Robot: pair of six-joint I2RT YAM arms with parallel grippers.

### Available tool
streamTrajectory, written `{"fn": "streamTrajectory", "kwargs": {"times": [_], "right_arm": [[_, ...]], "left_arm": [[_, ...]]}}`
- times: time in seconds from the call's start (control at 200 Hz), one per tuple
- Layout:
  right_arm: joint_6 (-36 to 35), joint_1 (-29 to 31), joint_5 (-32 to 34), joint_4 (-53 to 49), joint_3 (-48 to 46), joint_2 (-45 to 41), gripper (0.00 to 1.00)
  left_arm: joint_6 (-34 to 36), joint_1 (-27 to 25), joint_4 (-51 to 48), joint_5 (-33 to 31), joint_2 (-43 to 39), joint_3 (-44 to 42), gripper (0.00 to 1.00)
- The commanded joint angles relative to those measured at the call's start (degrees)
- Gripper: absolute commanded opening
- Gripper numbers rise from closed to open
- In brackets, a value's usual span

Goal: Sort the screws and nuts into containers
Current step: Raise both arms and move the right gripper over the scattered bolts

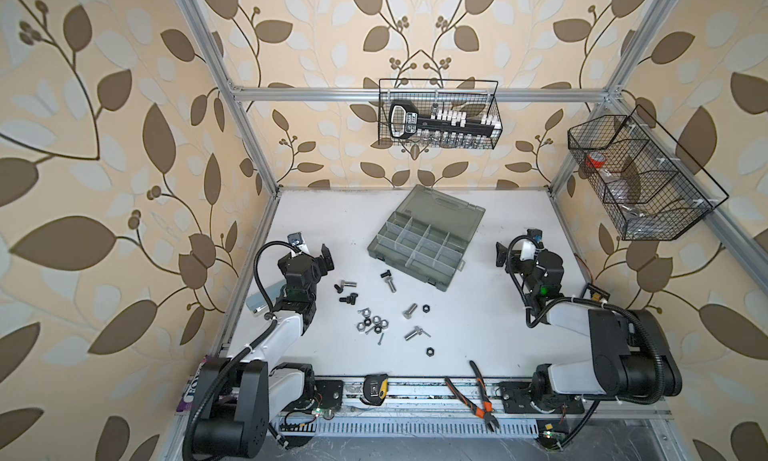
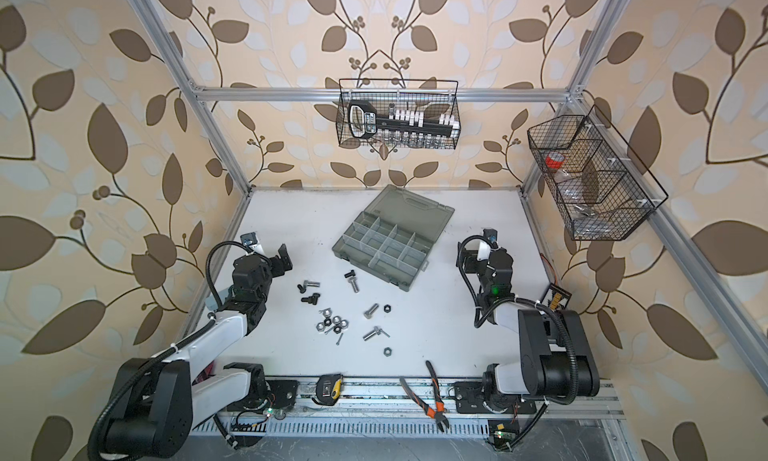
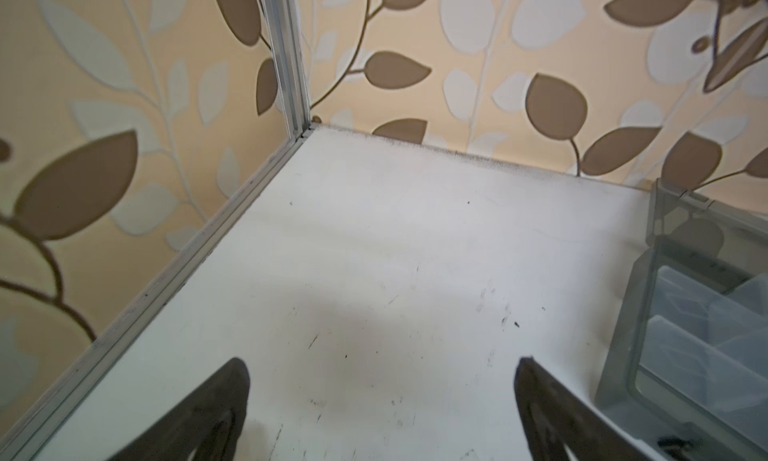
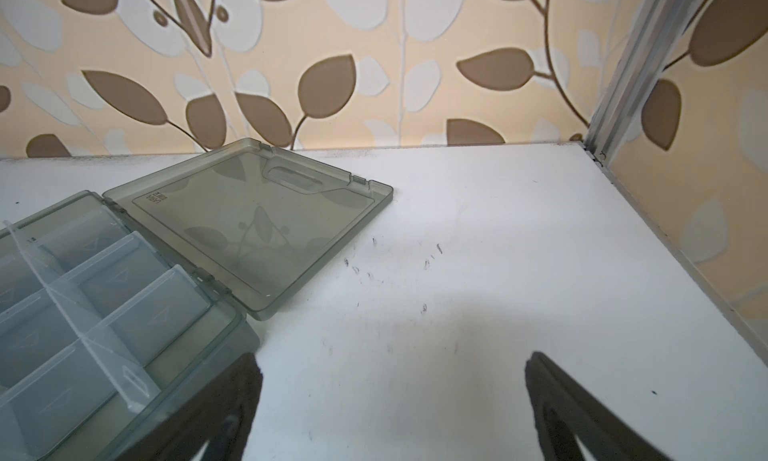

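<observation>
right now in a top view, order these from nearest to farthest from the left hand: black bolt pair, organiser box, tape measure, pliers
1. black bolt pair, just right of the left hand
2. organiser box, mid-table, further back
3. tape measure, front rail
4. pliers, front rail, further right

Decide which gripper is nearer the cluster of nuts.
Left. The left gripper, open, is just behind and left of the nuts. The right gripper, also open, is farther off, on the right side of the box.
</observation>
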Motion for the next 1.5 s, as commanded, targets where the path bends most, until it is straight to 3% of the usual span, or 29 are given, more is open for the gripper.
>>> {"fn": "streamTrajectory", "kwargs": {"times": [0.0,0.29,0.425,0.51,0.62,0.8,0.935,1.205,1.494], "right_arm": [[1.79,1.02,5.58,-4.53,2.42,-3.54,1.00],[6.96,3.47,10.68,-26.49,13.01,-11.07,1.00],[12.96,4.27,10.97,-36.44,15.96,-13.89,1.00],[13.69,7.64,13.32,-41.21,16.41,-16.40,1.00],[13.67,13.16,18.88,-48.98,17.82,-19.33,1.00],[17.45,20.89,17.37,-60.61,18.44,-24.46,1.00],[23.19,27.70,16.58,-68.89,19.38,-24.52,1.00],[34.13,46.09,13.38,-71.15,19.19,-18.03,0.92],[35.90,54.86,6.63,-66.44,24.13,-4.32,0.79]], "left_arm": [[-3.12,0.11,-5.51,-0.28,-3.42,4.02,0.99],[-11.55,-1.64,-19.12,5.85,-9.35,10.58,0.99],[-12.13,-5.70,-26.69,0.95,-13.73,12.52,0.99],[-14.03,-9.62,-29.29,-0.21,-15.98,12.54,0.99],[-18.21,-11.45,-33.63,5.91,-17.24,12.67,0.99],[-24.85,-11.73,-41.61,13.07,-18.50,11.76,0.99],[-27.66,-11.82,-45.49,14.90,-19.59,11.51,0.99],[-30.56,-11.82,-48.17,13.56,-17.23,12.12,0.99],[-30.87,-11.82,-51.08,10.32,-15.91,13.52,0.99]]}}
